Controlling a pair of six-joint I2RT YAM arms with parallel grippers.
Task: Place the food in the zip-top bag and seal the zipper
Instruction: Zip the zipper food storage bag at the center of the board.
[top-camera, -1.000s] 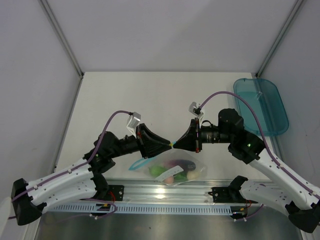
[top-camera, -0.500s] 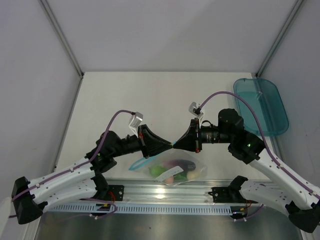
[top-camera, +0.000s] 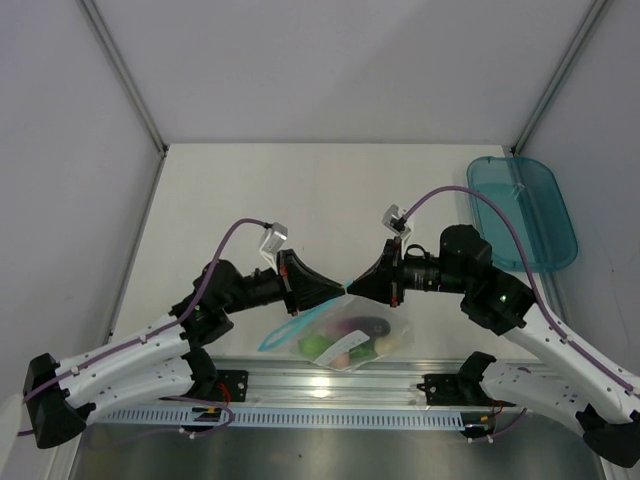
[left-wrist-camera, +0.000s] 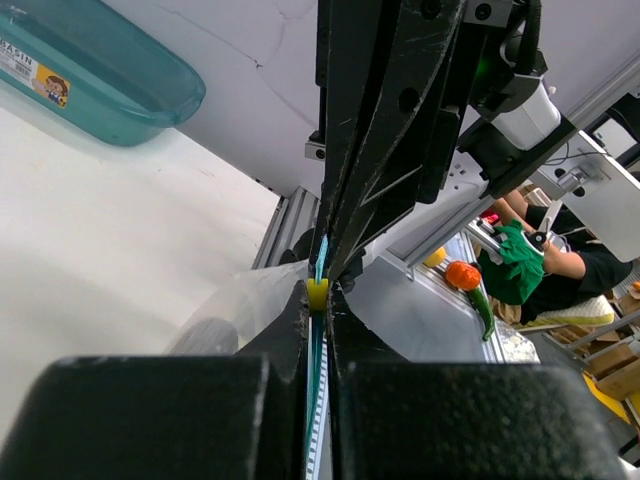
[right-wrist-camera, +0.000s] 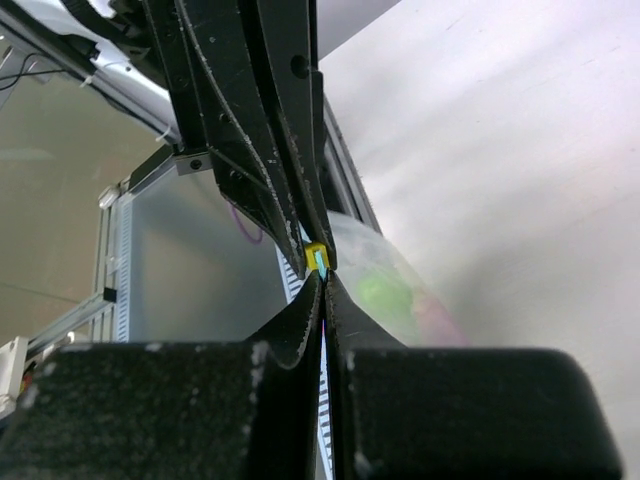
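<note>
The left tool (top-camera: 338, 291) and right tool (top-camera: 353, 289) are meeting tip to tip, each clenching the zipper (left-wrist-camera: 321, 262) between closed fingers. The bag (top-camera: 390, 335) is spreading out beneath them at the near edge of the counter (top-camera: 300, 190), holding the food (top-camera: 340, 345) inside.

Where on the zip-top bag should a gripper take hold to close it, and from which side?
Grip the zipper, the thin teal strip along the mouth, with one finger on each flat face. Come in level from either end, as the left gripper and right gripper do: the zip-top bag hangs below it with the food inside, so the body is slack and crinkly.
</note>
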